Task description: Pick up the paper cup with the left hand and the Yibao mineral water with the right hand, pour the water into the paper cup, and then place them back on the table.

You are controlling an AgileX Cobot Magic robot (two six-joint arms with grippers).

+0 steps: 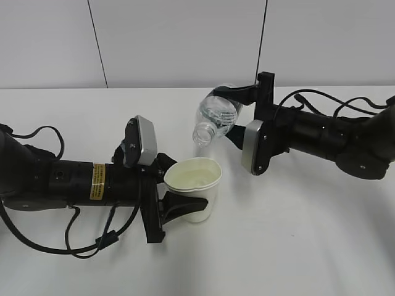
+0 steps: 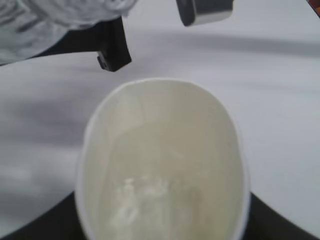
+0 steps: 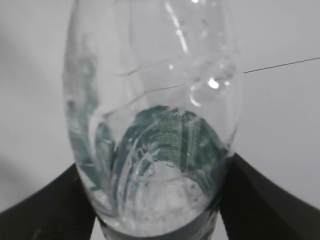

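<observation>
paper cup (image 1: 194, 188): held off the table (image 1: 296, 246) in the left hand (image 1: 168, 200), rim tilted up toward 1 o'clock; rim squeezed slightly oval in the left wrist view.
cup contents: pale liquid seems to lie in the bottom (image 2: 160, 195); level hard to judge through blur.
cup handling: judged light, thin-walled, soft; crushes if squeezed. best held mid-wall, below the rolled rim, gently.
yibao mineral water (image 1: 215, 117): at 1 o'clock from the cup, tipped, open mouth pointing down at 7 o'clock, just above and beyond the cup rim; no stream visible.
bottle handling: judged light, ribbed plastic, flexes and may be slick; grip around the labelled waist.
left hand jaws: pinching the cup wall from both sides.
right hand (image 1: 242, 114): jaws clamped across the bottle body.
table: plain white, bare beneath both arms.
risk: mouth sits near the rim edge; spill possible.
</observation>
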